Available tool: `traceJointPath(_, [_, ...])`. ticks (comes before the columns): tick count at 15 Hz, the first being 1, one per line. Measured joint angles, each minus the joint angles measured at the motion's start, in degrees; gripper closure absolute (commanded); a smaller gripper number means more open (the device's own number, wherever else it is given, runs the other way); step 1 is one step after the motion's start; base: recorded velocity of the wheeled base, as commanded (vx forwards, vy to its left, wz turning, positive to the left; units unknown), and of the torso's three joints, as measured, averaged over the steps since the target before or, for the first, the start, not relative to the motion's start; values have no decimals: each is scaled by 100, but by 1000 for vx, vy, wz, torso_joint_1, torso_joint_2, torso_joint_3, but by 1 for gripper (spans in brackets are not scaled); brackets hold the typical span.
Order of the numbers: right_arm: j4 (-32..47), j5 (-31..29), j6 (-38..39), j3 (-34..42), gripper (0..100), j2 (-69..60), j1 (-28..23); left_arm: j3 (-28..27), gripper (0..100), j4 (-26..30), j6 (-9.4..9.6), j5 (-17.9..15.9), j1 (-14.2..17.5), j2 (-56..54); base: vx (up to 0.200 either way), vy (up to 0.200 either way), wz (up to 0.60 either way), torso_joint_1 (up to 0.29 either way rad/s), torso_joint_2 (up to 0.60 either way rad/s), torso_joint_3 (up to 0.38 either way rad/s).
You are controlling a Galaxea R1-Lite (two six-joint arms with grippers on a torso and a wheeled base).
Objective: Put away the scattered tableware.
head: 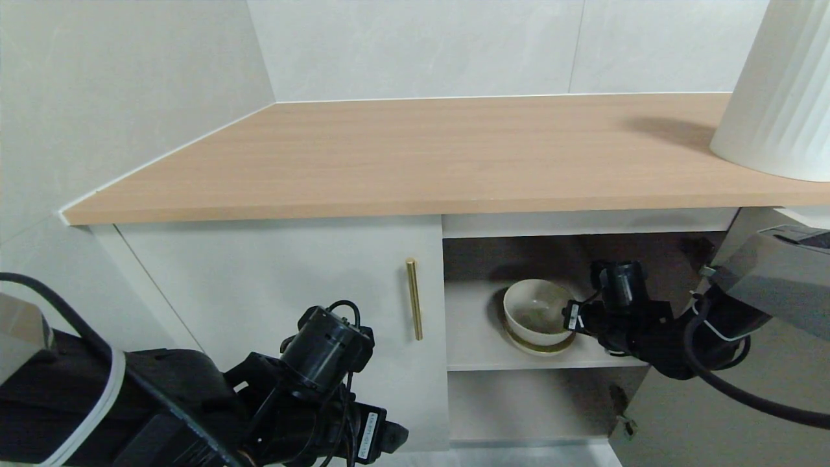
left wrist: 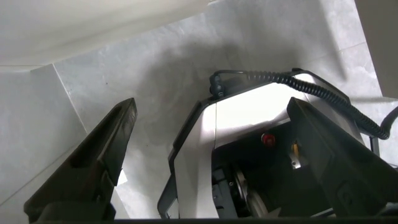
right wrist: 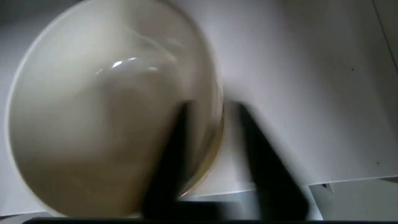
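Bowl (head: 535, 311) (on shelf (head: 470, 337)) rim seemingly straddled by right gripper (right wrist: 212, 112).

This looks like a home kitchen: a wood-grain counter (head: 421, 155) runs into a corner of pale tiled wall (head: 415, 45), with white base cabinets beneath it. One cabinet door (head: 279, 292) is closed and carries a slim brass handle (head: 414, 298). The compartment beside it is open, and on its upper shelf (head: 473, 337) a cream bowl (head: 535, 311) sits on a plate (head: 541, 348).
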Motion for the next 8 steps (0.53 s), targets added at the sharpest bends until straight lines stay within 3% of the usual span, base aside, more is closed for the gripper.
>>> traceJointPath(8, [52, 63, -62, 411, 0, -430, 77, 35, 0, 16, -4, 156, 77, -267, 0, 0, 0, 0, 0, 0])
